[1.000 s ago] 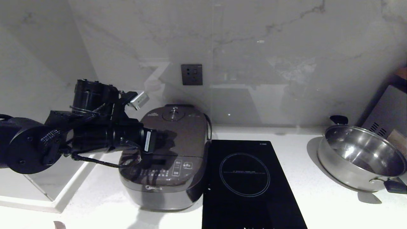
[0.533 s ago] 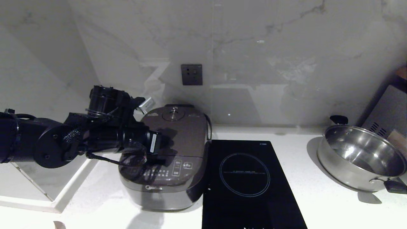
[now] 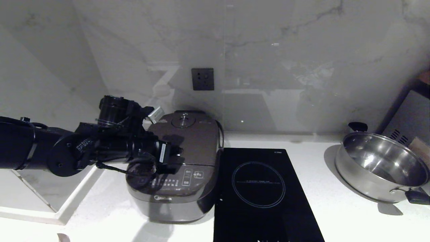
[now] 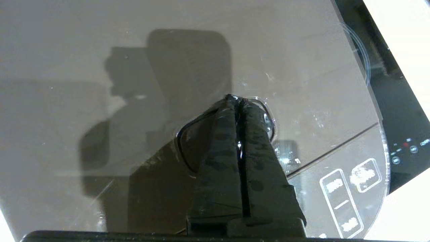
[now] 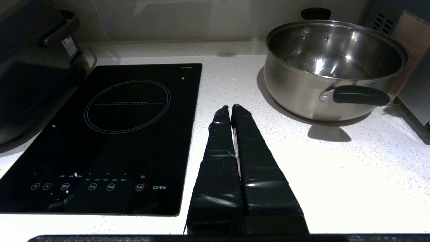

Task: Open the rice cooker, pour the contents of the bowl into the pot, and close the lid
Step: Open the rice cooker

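Both tools closed, empty — left tool (image 4: 239, 101) tip on lid (image 3: 188, 137), right tool (image 5: 231, 109) over counter (image 5: 336, 174).

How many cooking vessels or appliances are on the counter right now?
3: the rice cooker at left with its lid down, the induction hob beside it, the steel pan at right. No bowl shows; it may be out of frame.

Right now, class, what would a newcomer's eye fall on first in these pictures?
The black left gripper, fingers shut, its tip on the oval button of the dark grey-brown rice cooker's lid at the counter's left. To its right lies a flat black induction hob, and at far right a shiny steel pan.
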You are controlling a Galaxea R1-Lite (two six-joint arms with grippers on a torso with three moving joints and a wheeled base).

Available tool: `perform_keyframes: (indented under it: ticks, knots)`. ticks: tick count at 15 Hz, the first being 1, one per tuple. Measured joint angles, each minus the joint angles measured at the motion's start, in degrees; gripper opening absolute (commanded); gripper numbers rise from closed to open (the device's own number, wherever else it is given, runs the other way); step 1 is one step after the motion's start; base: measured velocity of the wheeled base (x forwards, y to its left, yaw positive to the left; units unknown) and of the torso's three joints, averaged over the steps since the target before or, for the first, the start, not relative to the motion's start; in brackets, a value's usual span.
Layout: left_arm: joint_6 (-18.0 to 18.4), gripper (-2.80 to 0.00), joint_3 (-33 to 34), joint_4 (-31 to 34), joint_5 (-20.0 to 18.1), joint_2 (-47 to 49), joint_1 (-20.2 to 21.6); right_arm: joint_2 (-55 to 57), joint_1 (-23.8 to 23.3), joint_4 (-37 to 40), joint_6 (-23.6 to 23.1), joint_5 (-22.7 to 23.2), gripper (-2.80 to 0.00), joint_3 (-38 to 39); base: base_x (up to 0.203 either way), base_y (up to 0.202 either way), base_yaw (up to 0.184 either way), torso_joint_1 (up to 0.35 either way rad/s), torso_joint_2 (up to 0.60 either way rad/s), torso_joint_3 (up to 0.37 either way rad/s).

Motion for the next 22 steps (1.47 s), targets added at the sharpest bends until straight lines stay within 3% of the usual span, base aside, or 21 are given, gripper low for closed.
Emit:
perform_keyframes:
  ticks: [4, 8, 14, 17, 19, 22]
  knots:
    - [1.57, -2.80, 0.94, 0.08, 0.01, 0.72, -0.09, 0.00, 0.00, -0.02, 0.00, 0.01, -2.80, 0.00, 0.000, 0.000, 0.000, 0.000, 0.00, 0.000]
    - [0.72, -2.80, 0.13, 0.42, -0.05, -0.12, 0.31, 0.02, 0.00, -0.02, 0.00, 0.00, -2.80, 0.00, 0.000, 0.000, 0.000, 0.000, 0.00, 0.000]
    - [-7.04, -2.80, -1.32, 0.38, 0.04, -9.13, 5.13, 0.00, 0.00, -0.02, -0.02, 0.02, -2.80, 0.00, 0.000, 0.000, 0.000, 0.000, 0.00, 0.000]
    - [-13.04, -2.80, 1.37, -6.61, 0.67, -12.93, 6.06, 0.00, 0.00, -0.02, 0.00, 0.00, -2.80, 0.00, 0.000, 0.000, 0.000, 0.000, 0.00, 0.000]
    - [-14.39, -2.80, 3.87, -11.74, 0.69, -15.63, 6.96, 0.00, 0.00, -0.01, 0.00, 0.02, -2.80, 0.00, 0.000, 0.000, 0.000, 0.000, 0.00, 0.000]
    - [-15.57, -2.80, 6.20, -12.74, 0.56, -20.42, 10.28, 0.02, 0.00, 0.00, 0.00, 0.00, -2.80, 0.00, 0.000, 0.000, 0.000, 0.000, 0.00, 0.000]
